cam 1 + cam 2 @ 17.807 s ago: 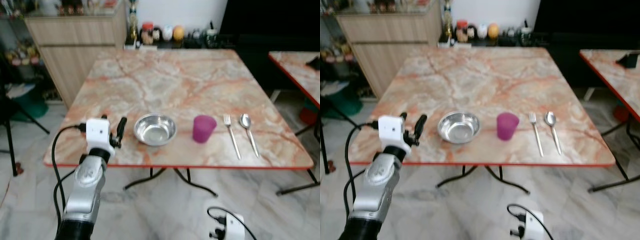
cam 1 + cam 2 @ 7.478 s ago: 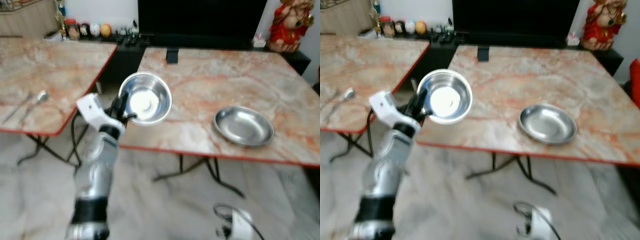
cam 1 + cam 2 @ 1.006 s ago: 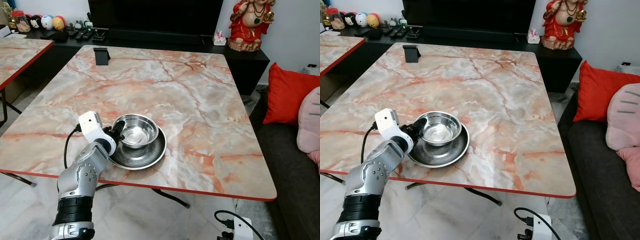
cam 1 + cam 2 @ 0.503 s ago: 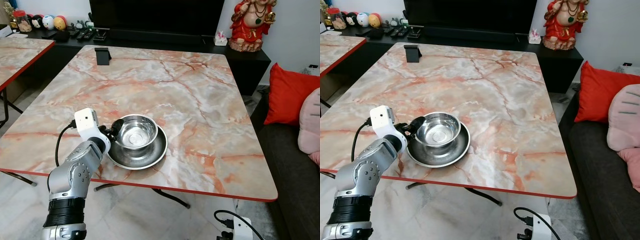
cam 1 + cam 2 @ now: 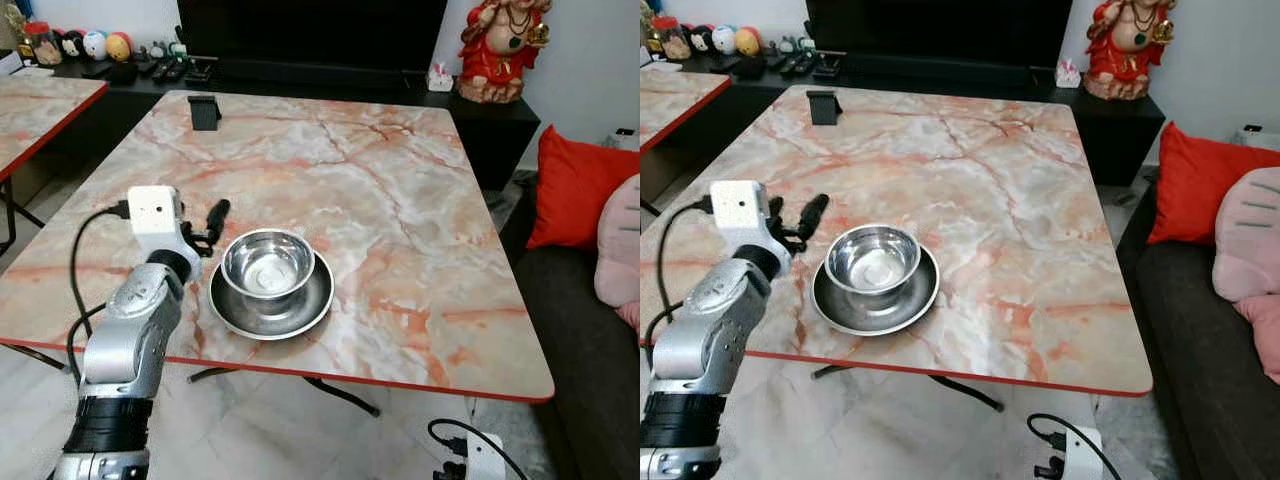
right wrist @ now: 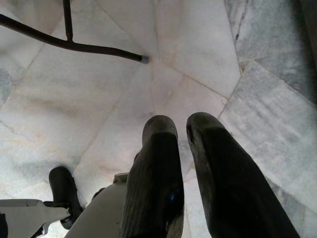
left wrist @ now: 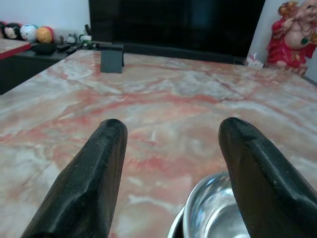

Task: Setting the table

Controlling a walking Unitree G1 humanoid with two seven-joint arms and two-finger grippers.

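A steel bowl (image 5: 267,268) stands inside a shallow steel plate (image 5: 316,304) near the front edge of the marble table (image 5: 400,200). My left gripper (image 5: 205,228) hovers just left of the bowl, open and holding nothing. In the left wrist view its fingers (image 7: 94,173) stand wide apart over the tabletop, and the bowl's rim (image 7: 213,213) sits low between them. My right gripper (image 6: 181,129) hangs idle over the tiled floor with its fingers close together, and its white wrist unit (image 5: 472,458) hangs below the table's front edge.
A small black stand (image 5: 204,110) sits at the table's far left corner. A second marble table (image 5: 40,100) stands to the left. A red cushion (image 5: 568,185) and sofa lie to the right. A dark TV cabinet with a red figurine (image 5: 503,45) runs behind.
My left gripper has let go of the bowl's rim, opened, and drawn back to the left and upward. The bowl stays seated in the plate.
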